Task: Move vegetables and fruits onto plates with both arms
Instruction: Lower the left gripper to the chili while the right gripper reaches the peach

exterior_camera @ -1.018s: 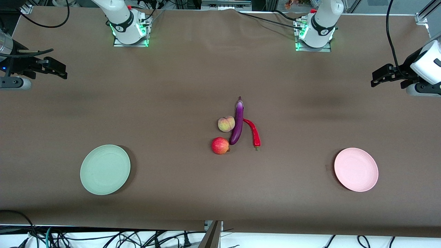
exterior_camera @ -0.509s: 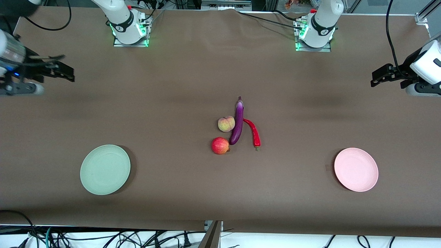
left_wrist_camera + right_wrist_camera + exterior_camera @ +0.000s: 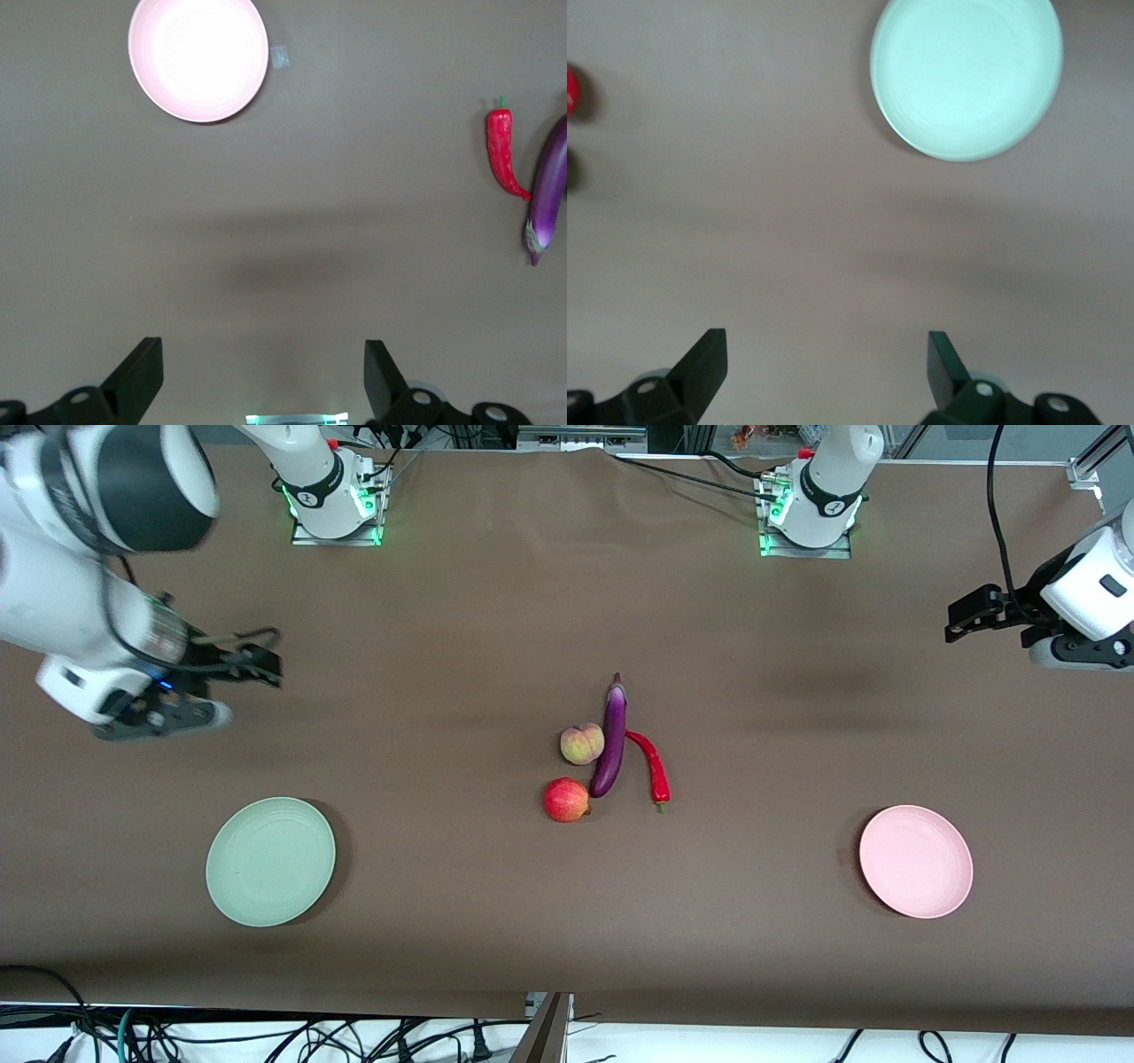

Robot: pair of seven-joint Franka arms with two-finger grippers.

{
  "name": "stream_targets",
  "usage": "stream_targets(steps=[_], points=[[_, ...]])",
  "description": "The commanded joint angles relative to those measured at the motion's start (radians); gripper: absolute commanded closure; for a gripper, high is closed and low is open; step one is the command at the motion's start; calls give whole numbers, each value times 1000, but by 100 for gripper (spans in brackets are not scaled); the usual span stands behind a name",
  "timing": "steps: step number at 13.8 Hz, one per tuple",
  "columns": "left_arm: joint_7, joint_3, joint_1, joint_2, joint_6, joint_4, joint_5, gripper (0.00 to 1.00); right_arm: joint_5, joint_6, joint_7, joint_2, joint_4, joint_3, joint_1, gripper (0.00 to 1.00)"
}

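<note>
A purple eggplant (image 3: 610, 740) lies mid-table with a red chili (image 3: 653, 766) beside it. A peach (image 3: 582, 744) and a red apple-like fruit (image 3: 566, 799) lie against its other side. The green plate (image 3: 270, 861) sits toward the right arm's end and the pink plate (image 3: 915, 861) toward the left arm's end; both are empty. My right gripper (image 3: 261, 664) is open and empty over bare table. Its wrist view shows the gripper (image 3: 826, 367) and the green plate (image 3: 966, 75). My left gripper (image 3: 961, 615) is open and empty over the table's end. Its wrist view shows the gripper (image 3: 263, 372), the pink plate (image 3: 198, 55), the chili (image 3: 502, 150) and the eggplant (image 3: 549, 190).
The two arm bases (image 3: 335, 500) (image 3: 811, 509) stand along the table's edge farthest from the front camera. A small tape mark (image 3: 840, 856) lies beside the pink plate. Cables hang below the table's near edge.
My right arm has swung in from the table's end toward the middle, its gripper now over the table above the green plate's side. My left gripper has shifted slightly. The produce has not moved.
</note>
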Motion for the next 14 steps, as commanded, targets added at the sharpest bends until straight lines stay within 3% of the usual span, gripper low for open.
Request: stream_targets(steps=[1, 4, 9, 14], points=[[15, -38, -9, 48, -21, 13, 4, 0, 98, 82, 141, 159, 110, 3, 41, 0], [-48, -106, -11, 149, 58, 13, -22, 0, 146, 243, 279, 242, 110, 3, 119, 0], [-274, -204, -31, 335, 285, 6, -33, 0, 133, 341, 446, 304, 109, 0, 223, 0], [-491, -206, -113, 482, 494, 1, -22, 0, 131, 367, 474, 325, 109, 0, 240, 0]])
